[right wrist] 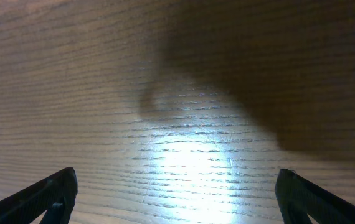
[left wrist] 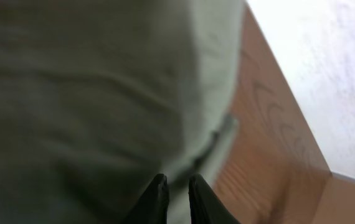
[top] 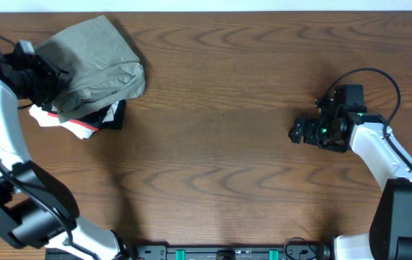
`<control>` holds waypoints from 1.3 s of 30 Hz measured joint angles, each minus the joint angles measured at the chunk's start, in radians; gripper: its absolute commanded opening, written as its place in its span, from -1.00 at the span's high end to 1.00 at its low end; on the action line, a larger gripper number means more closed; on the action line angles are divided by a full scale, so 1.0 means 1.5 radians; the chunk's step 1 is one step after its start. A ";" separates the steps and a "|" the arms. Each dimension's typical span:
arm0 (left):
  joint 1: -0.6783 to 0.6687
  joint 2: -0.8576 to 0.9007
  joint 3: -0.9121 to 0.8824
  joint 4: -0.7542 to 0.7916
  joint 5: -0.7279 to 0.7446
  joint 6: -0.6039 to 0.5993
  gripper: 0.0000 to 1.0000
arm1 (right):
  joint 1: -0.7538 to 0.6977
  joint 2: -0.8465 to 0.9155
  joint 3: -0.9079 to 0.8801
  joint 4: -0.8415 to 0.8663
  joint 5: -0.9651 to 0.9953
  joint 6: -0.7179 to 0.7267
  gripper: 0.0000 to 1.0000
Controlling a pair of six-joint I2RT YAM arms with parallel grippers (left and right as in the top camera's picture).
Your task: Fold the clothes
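Up in the far left corner: khaki bundle with the left pincer empty above it

A brown wooden table [top: 220, 108] with a strong wavy grain fills the overhead view. A pale strip of floor [top: 264, 3] runs along the table's far edge. In the right wrist view a bright patch of light gleams on the bare wood, with a dark shadow beside it.

The left wrist view is soft and blurred. Cloth fills most of it, so the seams are hard to make out. From above, the left arm's dark head covers its own fingertips. White garments [top: 54, 119] and a black garment [top: 116, 115] poke out from under the bundle, mostly covered.

The khaki garment [top: 97, 61] lies bunched in the far left corner, on top of those other clothes. The left pincer [left wrist: 177, 194] is at its left side. Its fingers are drawn almost together, and a thin sliver of the cloth's edge shows beyond the tips. The right pincer [right wrist: 177, 193] hangs well apart from the garment on the right side. It is spread wide over bare wood and grasps nothing.
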 measured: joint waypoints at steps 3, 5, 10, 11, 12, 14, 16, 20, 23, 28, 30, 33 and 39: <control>0.018 0.029 -0.002 -0.013 0.003 0.012 0.79 | 0.000 0.000 0.000 0.000 0.000 0.000 -0.98; 0.028 0.048 -0.004 -0.028 0.007 0.018 0.80 | 0.000 0.000 0.000 0.000 0.000 0.000 -0.99; 0.061 0.080 -0.014 -0.037 0.017 0.025 0.78 | 0.000 0.000 0.000 0.000 0.000 0.000 -0.99; 0.066 0.080 -0.016 -0.037 0.018 0.025 0.77 | 0.000 0.000 0.000 0.000 0.000 0.000 -0.98; 0.070 0.080 -0.016 -0.038 0.017 0.025 0.78 | 0.000 0.000 0.000 0.000 0.000 0.000 -0.99; 0.074 0.080 -0.016 -0.039 0.012 0.026 0.78 | 0.000 0.000 0.000 0.000 0.000 0.000 -0.98; 0.074 0.080 -0.016 -0.045 0.001 0.027 0.78 | 0.000 0.000 0.000 0.000 0.000 0.000 -0.98; 0.073 0.079 -0.017 -0.044 0.011 0.026 0.78 | 0.000 0.000 0.000 0.000 0.000 0.000 -0.98; 0.073 0.076 -0.019 -0.033 0.036 0.024 0.78 | 0.000 0.000 0.000 0.000 0.000 0.000 -0.98; 0.070 0.025 -0.023 -0.032 0.050 0.018 0.78 | 0.000 0.000 0.000 0.000 0.000 0.000 -0.99; 0.067 -0.020 -0.023 -0.031 0.052 0.007 0.78 | 0.000 0.000 0.000 0.000 0.000 0.000 -0.98; 0.061 -0.097 -0.023 -0.014 0.054 -0.007 0.49 | 0.000 0.000 0.000 0.000 0.000 0.000 -0.99; 0.035 -0.192 -0.022 0.005 0.061 -0.041 -0.82 | 0.000 0.000 -0.001 0.000 0.000 0.000 -0.98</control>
